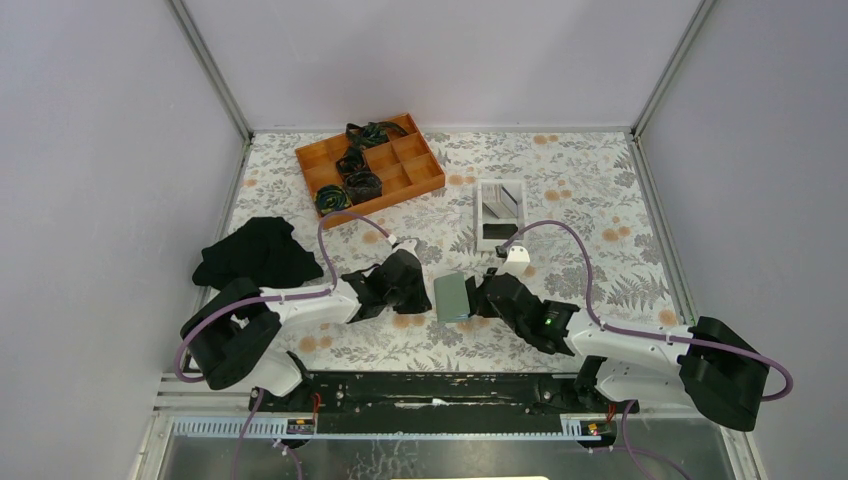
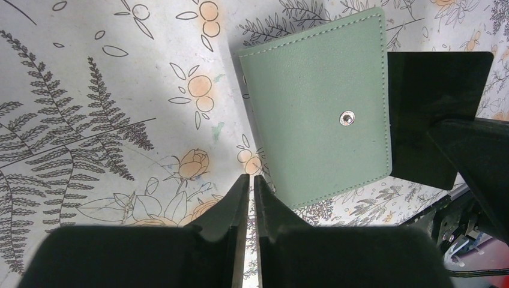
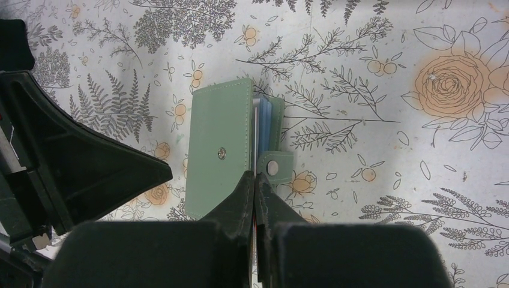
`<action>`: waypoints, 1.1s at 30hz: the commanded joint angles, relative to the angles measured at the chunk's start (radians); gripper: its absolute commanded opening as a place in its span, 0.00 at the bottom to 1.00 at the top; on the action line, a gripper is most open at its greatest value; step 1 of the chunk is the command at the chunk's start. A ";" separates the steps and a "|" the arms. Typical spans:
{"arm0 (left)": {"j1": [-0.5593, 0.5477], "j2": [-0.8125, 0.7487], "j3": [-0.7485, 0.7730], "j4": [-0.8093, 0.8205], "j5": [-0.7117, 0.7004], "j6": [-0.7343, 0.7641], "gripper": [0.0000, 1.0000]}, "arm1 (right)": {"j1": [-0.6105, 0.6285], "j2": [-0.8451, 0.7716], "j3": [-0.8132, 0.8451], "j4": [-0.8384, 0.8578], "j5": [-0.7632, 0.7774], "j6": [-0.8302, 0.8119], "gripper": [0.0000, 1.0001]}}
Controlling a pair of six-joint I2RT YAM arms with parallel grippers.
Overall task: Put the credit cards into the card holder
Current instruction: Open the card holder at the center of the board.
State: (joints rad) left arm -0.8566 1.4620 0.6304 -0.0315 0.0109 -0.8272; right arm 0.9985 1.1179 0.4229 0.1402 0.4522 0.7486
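The sage-green card holder [image 1: 452,296] lies on the floral table between my two grippers. It also shows in the left wrist view [image 2: 321,108] and in the right wrist view [image 3: 219,150], where it lies partly open with a light blue card [image 3: 265,120] inside. My right gripper [image 1: 487,294] is shut on a black credit card [image 2: 432,102], whose edge meets the holder's right side. My left gripper [image 2: 252,179] is shut and empty, just left of the holder's near corner. More cards lie in the white tray [image 1: 500,188].
An orange compartment box [image 1: 385,160] with dark rolled items stands at the back left. A black cloth [image 1: 255,252] lies at the left. The white tray sits behind the right gripper. Grey walls close in the table on three sides.
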 commanded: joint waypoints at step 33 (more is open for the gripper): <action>-0.005 0.036 0.009 0.018 0.019 -0.003 0.12 | -0.028 0.046 -0.033 0.114 -0.028 -0.002 0.00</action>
State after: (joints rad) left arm -0.8566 1.4895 0.6296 -0.0311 0.0216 -0.8276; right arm 0.9775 1.1793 0.3946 0.2146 0.4240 0.7414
